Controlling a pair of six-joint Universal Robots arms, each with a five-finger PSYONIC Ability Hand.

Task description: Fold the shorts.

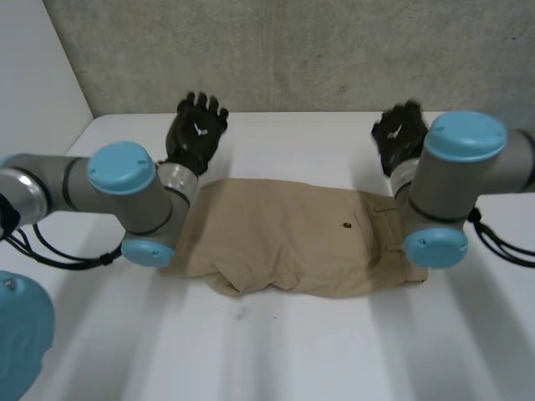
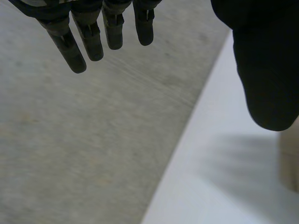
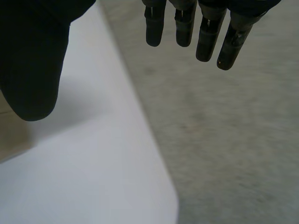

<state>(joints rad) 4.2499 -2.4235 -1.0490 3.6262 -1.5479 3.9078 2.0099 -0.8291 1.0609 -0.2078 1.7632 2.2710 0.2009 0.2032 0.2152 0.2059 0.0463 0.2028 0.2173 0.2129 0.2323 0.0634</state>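
Note:
Tan shorts point(image 1: 292, 238) lie folded in a wide band across the middle of the white table point(image 1: 276, 351), a small dark button showing near their right end. My left hand point(image 1: 196, 129) is raised beyond the shorts' far left corner, fingers point(image 2: 88, 39) straight and spread, holding nothing. My right hand point(image 1: 399, 134) is raised beyond the far right corner, its fingers point(image 3: 205, 37) also straight and apart from the thumb. A sliver of the tan cloth point(image 2: 290, 158) shows past my left thumb, and another strip of cloth point(image 3: 11, 135) below my right thumb.
A grey concrete wall point(image 1: 292, 50) stands right behind the table's far edge, close to both hands. A white side panel point(image 1: 33, 75) rises at the left. Bare table lies in front of the shorts.

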